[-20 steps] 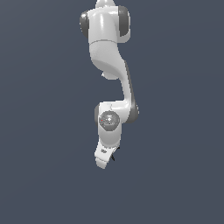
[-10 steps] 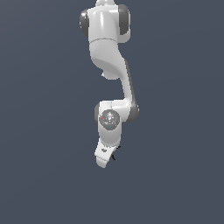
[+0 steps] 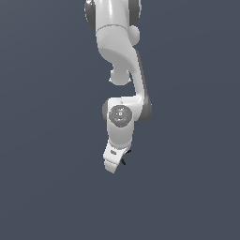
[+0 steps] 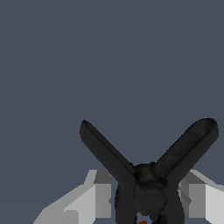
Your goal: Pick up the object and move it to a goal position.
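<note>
Black object (image 4: 146, 183) sits right between the gripper's (image 4: 148, 192) two white fingers (image 4: 94, 197), and the fingers look clenched on it: in the wrist view each pad is up against the object's body, one on either side. Two thick prongs splay out sideways from the fingertips in a V, and a small red tip shows at the hub between the fingers.

Exterior view: gripper (image 3: 118, 161) hangs at the end of the arm (image 3: 124, 61) against a plain grey backdrop, tilted toward the exterior view's left. Only a thin dark sliver of the object (image 3: 124, 158) shows just beside the fingers there, too small to confirm the grip from that angle.

Key relation: object is inside the gripper, not offset from it. Its long axis runs roughly across the finger direction, prongs sticking out sideways from the gripper. So the next move likely needs only transport, no re-approach.

Count: one arm, one gripper, one object, two prongs visible. No goal marker visible in either view.
</note>
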Tool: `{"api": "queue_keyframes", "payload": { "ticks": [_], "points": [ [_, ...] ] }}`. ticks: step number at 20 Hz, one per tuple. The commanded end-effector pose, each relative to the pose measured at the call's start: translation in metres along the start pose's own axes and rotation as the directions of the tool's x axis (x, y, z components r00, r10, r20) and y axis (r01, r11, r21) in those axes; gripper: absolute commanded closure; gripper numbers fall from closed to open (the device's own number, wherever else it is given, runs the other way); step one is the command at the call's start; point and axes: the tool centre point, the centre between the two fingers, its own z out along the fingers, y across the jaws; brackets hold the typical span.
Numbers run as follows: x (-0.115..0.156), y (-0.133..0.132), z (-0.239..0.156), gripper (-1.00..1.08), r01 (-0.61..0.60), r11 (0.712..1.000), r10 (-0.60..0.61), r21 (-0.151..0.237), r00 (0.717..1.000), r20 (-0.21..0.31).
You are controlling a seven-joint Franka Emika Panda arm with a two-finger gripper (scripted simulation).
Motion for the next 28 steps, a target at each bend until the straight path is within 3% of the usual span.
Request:
{"api": "queue_keyframes", "payload": {
  "ticks": [1,17,28],
  "points": [
    [0.001,-0.008,-0.017,1.08,0.0,1.0,0.0,-0.001,1.0,0.0],
    [0.006,-0.073,-0.155,1.08,0.001,1.0,-0.001,-0.002,1.0,0.001],
    [0.009,-0.093,-0.203,1.08,0.001,1.0,-0.001,-0.001,1.0,-0.001]
  ]
}}
